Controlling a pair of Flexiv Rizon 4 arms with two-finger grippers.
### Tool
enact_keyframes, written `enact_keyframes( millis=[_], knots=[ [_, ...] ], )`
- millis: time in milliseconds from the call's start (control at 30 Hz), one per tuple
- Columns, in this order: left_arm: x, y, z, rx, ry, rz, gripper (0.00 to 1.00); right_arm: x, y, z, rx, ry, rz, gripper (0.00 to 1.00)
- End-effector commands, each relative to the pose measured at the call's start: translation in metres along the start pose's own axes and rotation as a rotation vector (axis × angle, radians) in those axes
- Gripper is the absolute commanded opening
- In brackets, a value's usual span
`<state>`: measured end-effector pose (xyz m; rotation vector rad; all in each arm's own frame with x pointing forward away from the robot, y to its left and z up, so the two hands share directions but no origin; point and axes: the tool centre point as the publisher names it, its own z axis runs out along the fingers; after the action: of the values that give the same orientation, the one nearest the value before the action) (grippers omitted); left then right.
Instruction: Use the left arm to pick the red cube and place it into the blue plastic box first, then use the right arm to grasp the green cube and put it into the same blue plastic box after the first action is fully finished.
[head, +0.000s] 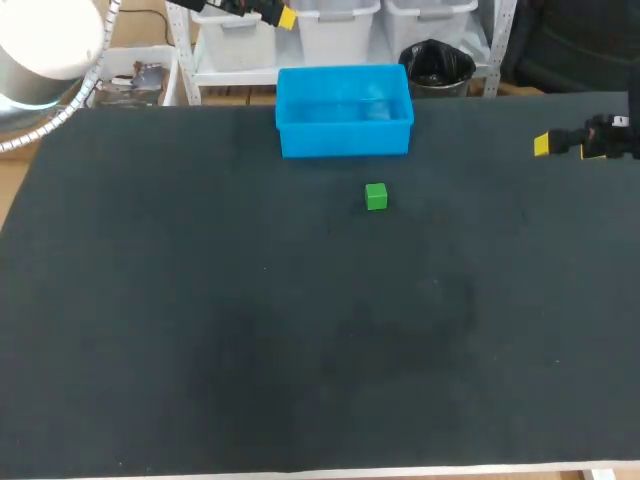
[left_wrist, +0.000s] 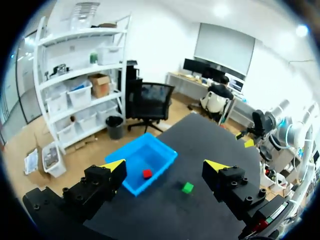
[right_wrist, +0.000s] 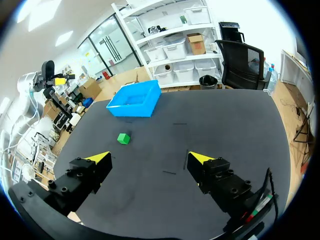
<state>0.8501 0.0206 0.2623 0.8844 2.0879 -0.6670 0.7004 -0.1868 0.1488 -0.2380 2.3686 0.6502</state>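
The red cube (left_wrist: 147, 173) lies inside the blue plastic box (left_wrist: 131, 162), seen from the left wrist view; in the head view it does not show inside the box (head: 344, 138). The green cube (head: 376, 196) (left_wrist: 187, 187) (right_wrist: 123, 138) sits on the dark table just in front of the box (right_wrist: 135, 100). My left gripper (head: 283, 17) (left_wrist: 165, 166) hangs open and empty, high above and behind the box. My right gripper (head: 560, 146) (right_wrist: 150, 158) is open and empty over the table's far right, well away from the green cube.
The black table (head: 300, 330) stretches wide in front of the cube and box. The box stands at the table's far edge. My right arm (left_wrist: 265, 125) shows beyond the table in the left wrist view.
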Motion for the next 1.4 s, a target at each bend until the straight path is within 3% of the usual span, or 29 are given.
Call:
enact_keyframes(
  millis=[33,167,567,733,1033,1400],
  knots=[
    [0.008,-0.007,-0.003,0.017,-0.015,0.034,1.0,0.0,0.0,0.0,0.002,0.001,0.0,1.0],
    [0.019,-0.013,-0.007,0.039,-0.042,0.084,1.0,0.0,0.0,0.0,0.002,0.001,0.0,1.0],
    [0.046,-0.012,-0.032,0.156,-0.044,0.454,1.0,0.0,0.0,0.0,0.002,0.001,0.0,1.0],
    [0.057,-0.014,-0.039,0.216,-0.048,0.544,1.0,0.0,0.0,0.0,0.002,0.001,0.0,1.0],
    [0.084,-0.014,-0.039,0.23,0.019,0.558,1.0,0.0,0.0,0.0,0.002,0.001,0.0,1.0],
    [0.109,-0.003,-0.037,0.199,0.091,0.49,1.0,0.0,0.0,0.0,0.002,0.001,0.0,1.0]
  ],
)
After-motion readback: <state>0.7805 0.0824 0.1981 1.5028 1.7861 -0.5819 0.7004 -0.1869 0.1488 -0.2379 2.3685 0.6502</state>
